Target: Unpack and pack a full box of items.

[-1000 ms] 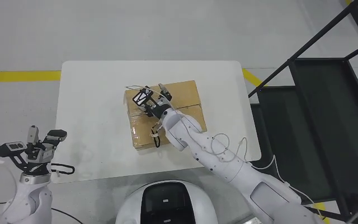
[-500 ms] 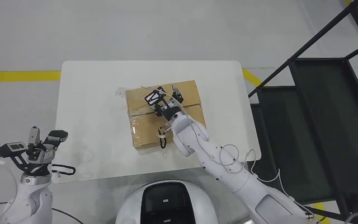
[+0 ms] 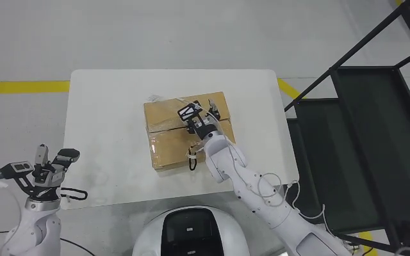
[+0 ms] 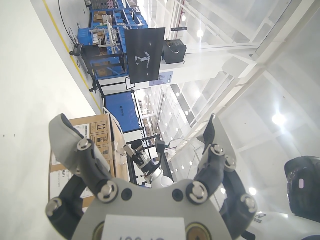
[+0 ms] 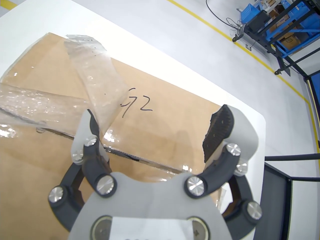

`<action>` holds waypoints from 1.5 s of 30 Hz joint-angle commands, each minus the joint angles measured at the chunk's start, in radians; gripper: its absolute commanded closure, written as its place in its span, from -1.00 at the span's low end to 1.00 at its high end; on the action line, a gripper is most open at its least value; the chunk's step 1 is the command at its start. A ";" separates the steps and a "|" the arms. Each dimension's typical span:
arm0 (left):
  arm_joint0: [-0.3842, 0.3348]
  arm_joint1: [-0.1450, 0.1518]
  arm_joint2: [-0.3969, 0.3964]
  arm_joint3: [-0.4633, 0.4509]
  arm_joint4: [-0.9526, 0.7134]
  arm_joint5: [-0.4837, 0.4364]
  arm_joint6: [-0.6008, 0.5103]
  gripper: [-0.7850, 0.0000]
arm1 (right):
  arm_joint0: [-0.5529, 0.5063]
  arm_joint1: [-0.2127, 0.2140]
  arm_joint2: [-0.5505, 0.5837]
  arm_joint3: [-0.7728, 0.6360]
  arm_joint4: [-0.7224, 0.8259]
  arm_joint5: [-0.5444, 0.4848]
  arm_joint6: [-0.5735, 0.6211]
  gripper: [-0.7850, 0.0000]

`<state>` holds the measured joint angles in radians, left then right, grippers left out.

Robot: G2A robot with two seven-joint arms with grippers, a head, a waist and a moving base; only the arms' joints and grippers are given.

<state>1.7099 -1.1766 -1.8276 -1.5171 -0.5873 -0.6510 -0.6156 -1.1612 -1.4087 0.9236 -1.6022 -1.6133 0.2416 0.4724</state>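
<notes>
Brown cardboard box [image 3: 166, 136] sits mid-way on the white bench [image 3: 102, 115]. Right gripper [image 5: 155, 116] is over the box's top seam. Its fingers [image 5: 80, 136] are spread, with a peeled clear tape strip [image 5: 97, 76] clinging to one. Left gripper [image 3: 51, 155] is well apart from the box, its fingers open and empty.

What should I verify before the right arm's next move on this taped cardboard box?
1. Brown cardboard box fully on the white table: ok.
2. Right pincer open above the box: ok.
3. Clear plastic tape strip clear of that pincer: not ok, it lies against one finger.
4. Seam fully stripped: not ok, tape still covers part of it.
5. Box flaps raised: not ok, both flat.
6. Left pincer open, off beside the table: ok.
</notes>
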 commanded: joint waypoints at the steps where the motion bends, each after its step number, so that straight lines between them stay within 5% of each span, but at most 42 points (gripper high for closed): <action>1: -0.004 0.000 0.003 0.001 0.004 0.002 -0.001 -1.00 | -0.011 0.000 0.009 -0.007 -0.006 0.000 -0.001 -1.00; 9: -0.012 -0.002 0.014 -0.003 0.010 0.006 -0.008 -1.00 | -0.047 -0.001 0.044 -0.035 0.048 -0.045 -0.008 -1.00; 24: -0.021 0.001 0.008 -0.009 0.005 0.029 -0.064 -1.00 | -0.071 0.033 0.283 -0.092 0.594 -0.563 0.025 -1.00; 28: -0.035 0.005 0.009 -0.026 -0.002 0.057 -0.117 -1.00 | -0.047 0.051 0.361 -0.043 0.816 -0.779 0.098 -1.00; 34: -0.086 0.015 0.017 -0.064 -0.019 0.133 -0.233 -1.00 | -0.022 0.085 0.480 0.047 1.125 -0.963 0.277 -1.00; 45: -0.212 0.022 0.153 -0.162 0.099 0.280 -0.312 -1.00 | -0.032 0.153 0.580 0.141 1.562 -1.050 0.540 -1.00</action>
<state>1.5111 -1.1539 -1.6987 -1.6764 -0.5027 -0.3872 -0.9256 -1.1899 -1.2640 1.5110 -1.4582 -0.0842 -0.8157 1.0083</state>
